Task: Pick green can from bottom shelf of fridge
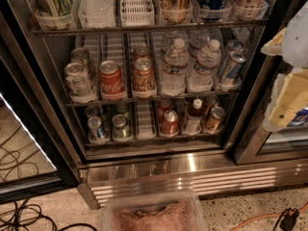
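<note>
The green can (121,126) is seen standing upright on the bottom shelf (154,139) of the fridge (192,177), in the second lane from the left, just beside a blue-and-silver can (97,128) on its left and separated by a white lane divider (144,121) from a copper-red can (169,121). The gripper (288,97) is held at the right edge of the view, outside the shelves and level with the water-bottle tier. The can is thus placed well apart from it, lower and far to the left; the gripper is open.
</note>
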Motion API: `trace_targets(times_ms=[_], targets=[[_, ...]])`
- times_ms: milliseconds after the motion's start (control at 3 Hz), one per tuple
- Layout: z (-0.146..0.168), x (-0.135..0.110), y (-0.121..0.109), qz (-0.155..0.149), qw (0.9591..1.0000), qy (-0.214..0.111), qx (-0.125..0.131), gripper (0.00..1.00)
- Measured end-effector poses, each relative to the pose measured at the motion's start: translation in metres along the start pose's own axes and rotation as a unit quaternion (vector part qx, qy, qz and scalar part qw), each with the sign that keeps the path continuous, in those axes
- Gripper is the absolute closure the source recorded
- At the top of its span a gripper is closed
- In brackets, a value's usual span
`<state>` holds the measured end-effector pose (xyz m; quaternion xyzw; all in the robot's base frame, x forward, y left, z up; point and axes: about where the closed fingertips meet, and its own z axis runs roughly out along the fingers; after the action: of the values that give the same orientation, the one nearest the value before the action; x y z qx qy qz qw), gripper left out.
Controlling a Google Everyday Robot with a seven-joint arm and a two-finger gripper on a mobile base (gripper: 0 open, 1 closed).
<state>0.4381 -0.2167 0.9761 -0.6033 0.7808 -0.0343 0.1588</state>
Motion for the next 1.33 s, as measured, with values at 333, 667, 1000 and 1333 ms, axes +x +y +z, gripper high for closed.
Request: trace_targets(times_ms=[333,667,1000,1333], targets=[[0.0,0.0,0.0,0.0,1.0,0.0,0.0,0.0],[0.01,0.001,0.002,0.009,0.9999,-0.009,-0.001,0.0],[0.043,0.004,0.012,0.032,0.9989,-0.033,-0.007,0.0],[0.096,0.0,0.034,0.07,0.9945,-0.076,-0.019,0.0]])
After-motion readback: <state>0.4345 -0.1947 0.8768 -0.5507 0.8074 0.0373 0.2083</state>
